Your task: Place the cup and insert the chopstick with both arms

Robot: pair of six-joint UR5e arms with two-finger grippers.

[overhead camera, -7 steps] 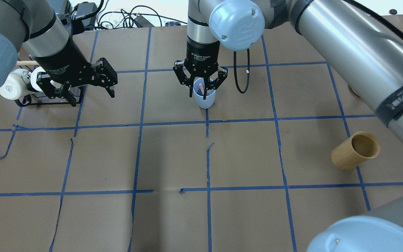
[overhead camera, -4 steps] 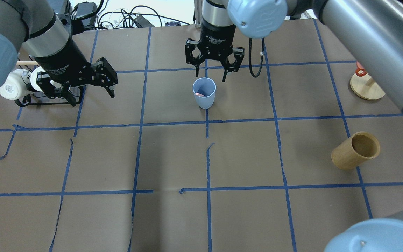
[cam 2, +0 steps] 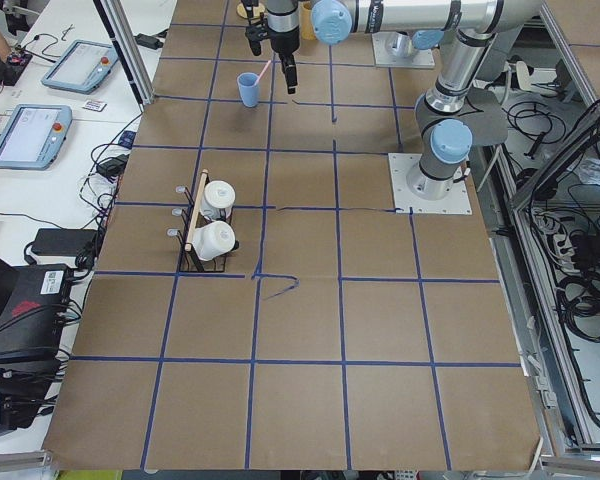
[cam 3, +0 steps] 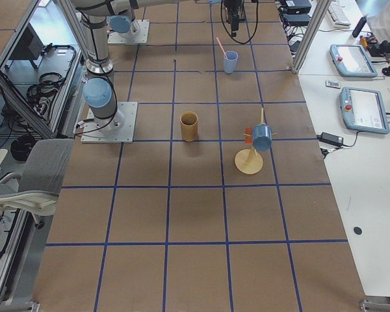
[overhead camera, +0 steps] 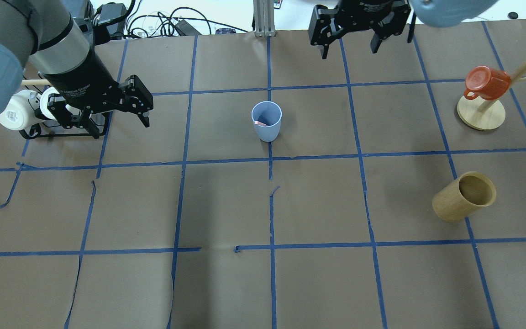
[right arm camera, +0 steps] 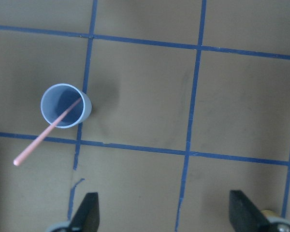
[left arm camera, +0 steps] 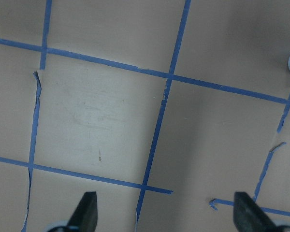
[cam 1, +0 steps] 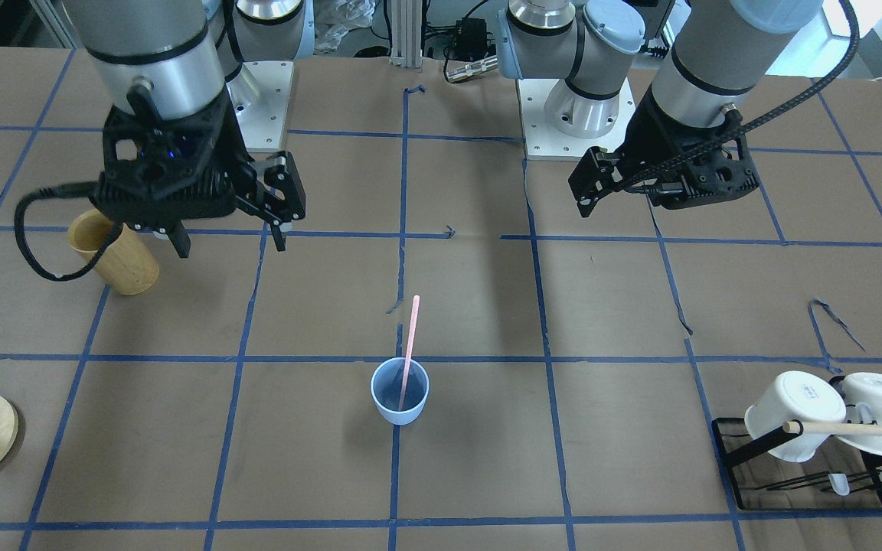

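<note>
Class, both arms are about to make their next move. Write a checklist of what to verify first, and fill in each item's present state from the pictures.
1. Blue cup stands upright: ok.
2. Pink chopstick sits inside the cup, leaning on its rim: ok.
3. Right claw is open, empty and clear of the cup: ok.
4. Left claw is open and empty: ok.
5. The cup is at its intended spot: cannot tell, as no target is marked.
</note>
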